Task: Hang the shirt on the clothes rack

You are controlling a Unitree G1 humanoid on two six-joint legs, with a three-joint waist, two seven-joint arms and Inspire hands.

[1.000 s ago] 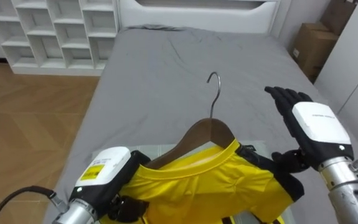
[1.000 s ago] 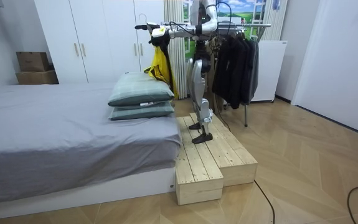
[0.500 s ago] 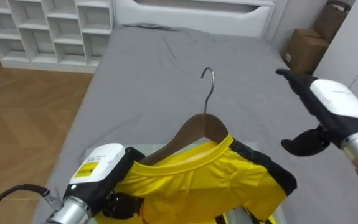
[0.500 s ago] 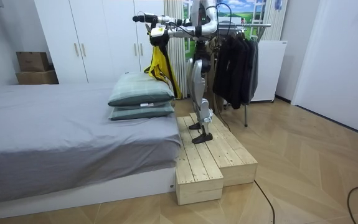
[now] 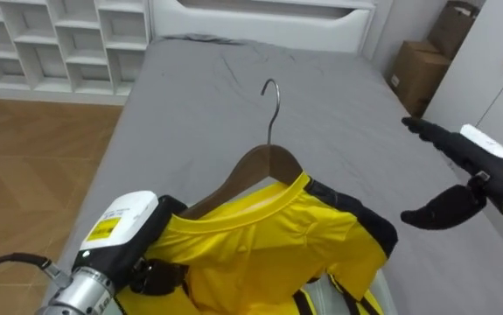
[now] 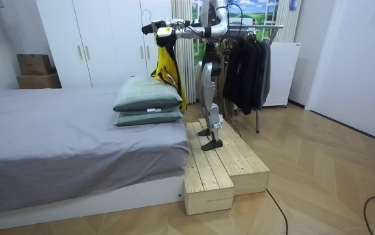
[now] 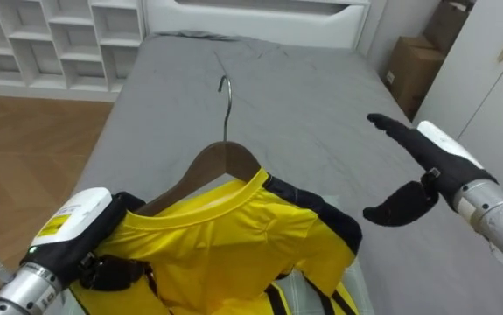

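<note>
A yellow shirt (image 5: 268, 236) with black trim hangs on a wooden hanger (image 5: 264, 162) whose metal hook (image 5: 273, 94) points up. My left hand (image 5: 120, 229) comes in at the lower left, its dark fingers curled round the hanger's left end under the cloth. My right hand (image 5: 474, 157) is out to the right, apart from the shirt, with fingers straight and thumb spread. In the room view I stand on a wooden platform (image 6: 226, 163) beside the bed, holding the shirt (image 6: 166, 65) out in front at shoulder height.
The grey bed (image 5: 207, 96) lies below the shirt, with two pillows (image 6: 147, 101) at its near end. A white shelf unit (image 5: 50, 35) stands far left and a cardboard box (image 5: 417, 66) far right. Behind me is a rack of dark clothes (image 6: 246, 62).
My right hand has drawn away from the shirt to the right and turned edge-on, staying open. The view has shifted a little; my left hand keeps its hold on the hanger.
</note>
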